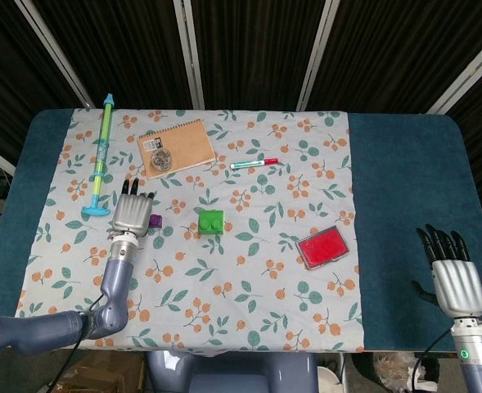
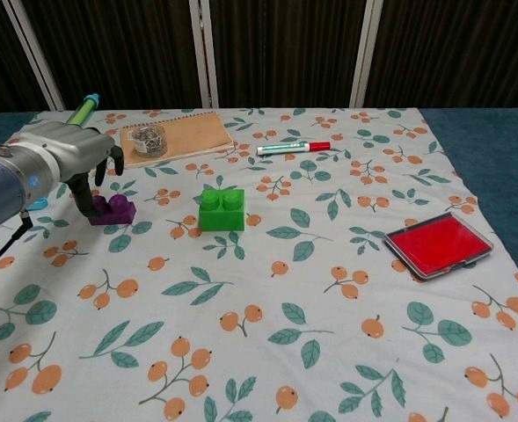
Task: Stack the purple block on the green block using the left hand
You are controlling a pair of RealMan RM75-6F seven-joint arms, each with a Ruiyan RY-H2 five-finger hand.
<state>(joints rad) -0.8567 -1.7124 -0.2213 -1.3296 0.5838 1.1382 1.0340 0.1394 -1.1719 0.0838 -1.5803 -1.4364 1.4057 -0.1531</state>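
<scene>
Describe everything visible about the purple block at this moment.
The purple block is a small, glossy, plastic-looking brick with round studs on top. It lies flat, studs up, on the floral tablecloth, left of the green block and apart from it. The left hand is over it, fingers reaching down at its left end; contact cannot be confirmed. In the head view the hand hides most of it.

Left robot hand (image 1: pixel 132 214) low, fingers spread downward; right robot hand (image 1: pixel 456 282) open, fingers extended apart.

Lab-style test setup: dark curtain (image 1: pixel 249 49) backdrop, blue table (image 1: pixel 404 172), floral cloth (image 1: pixel 224 270).
</scene>
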